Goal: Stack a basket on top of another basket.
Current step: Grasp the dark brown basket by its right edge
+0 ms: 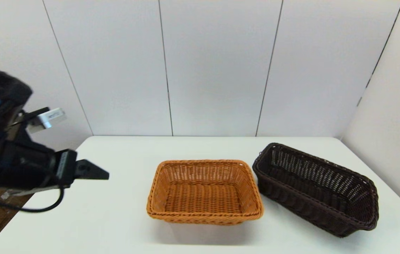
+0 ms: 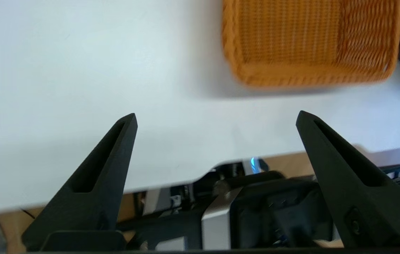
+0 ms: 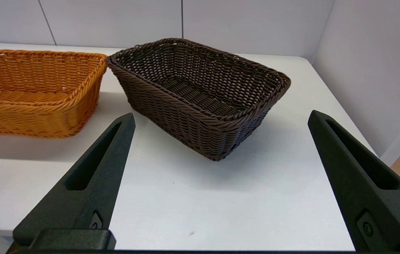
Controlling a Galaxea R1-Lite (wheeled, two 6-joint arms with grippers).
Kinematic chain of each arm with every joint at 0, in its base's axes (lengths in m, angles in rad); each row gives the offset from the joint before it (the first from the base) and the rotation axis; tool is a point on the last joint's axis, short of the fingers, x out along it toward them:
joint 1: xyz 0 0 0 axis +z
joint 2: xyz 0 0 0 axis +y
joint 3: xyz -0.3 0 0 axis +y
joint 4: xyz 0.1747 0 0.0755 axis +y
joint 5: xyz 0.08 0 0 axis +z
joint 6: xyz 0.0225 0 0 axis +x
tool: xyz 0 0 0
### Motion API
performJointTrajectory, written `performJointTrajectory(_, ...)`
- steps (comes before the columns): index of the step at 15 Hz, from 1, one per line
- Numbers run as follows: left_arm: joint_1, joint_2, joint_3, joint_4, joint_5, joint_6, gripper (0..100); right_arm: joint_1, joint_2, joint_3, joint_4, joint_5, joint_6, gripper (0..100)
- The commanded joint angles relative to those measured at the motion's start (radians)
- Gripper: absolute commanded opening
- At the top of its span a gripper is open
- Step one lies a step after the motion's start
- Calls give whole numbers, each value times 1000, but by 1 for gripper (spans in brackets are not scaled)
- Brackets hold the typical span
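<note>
The left arm (image 1: 13, 165) is up in the air off to the left, wrist bulky and black with a cable looping under it, and the left gripper (image 2: 216, 118) points across toward the middle with its two black fingers (image 2: 111, 155) spread wide apart, nothing between them. The right arm doesn't show from the head camera at all, so it's held back and out of the way. Its own camera shows the right gripper (image 3: 221, 118) with both fingers (image 3: 104, 155) gaping wide too, holding nothing.
</note>
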Motion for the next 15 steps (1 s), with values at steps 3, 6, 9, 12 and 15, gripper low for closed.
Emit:
performJointTrajectory(3, 31, -668, 462, -2, 86, 82, 100, 0, 0, 0, 0, 1, -1, 100)
performJointTrajectory(6, 56, -837, 550, -2, 86, 94, 100, 0, 1, 0, 0, 1, -1, 100)
performJointTrajectory(9, 145, -1007, 631, 4, 82, 180, 100, 0, 1, 0, 0, 1, -1, 100)
performJointTrajectory(12, 160, -1084, 695, -2, 86, 220, 100, 0, 0, 0, 0, 1, -1, 100)
performJointTrajectory(15, 161, -1084, 735, -116, 117, 220, 100, 0, 0, 0, 0, 1, -1, 100)
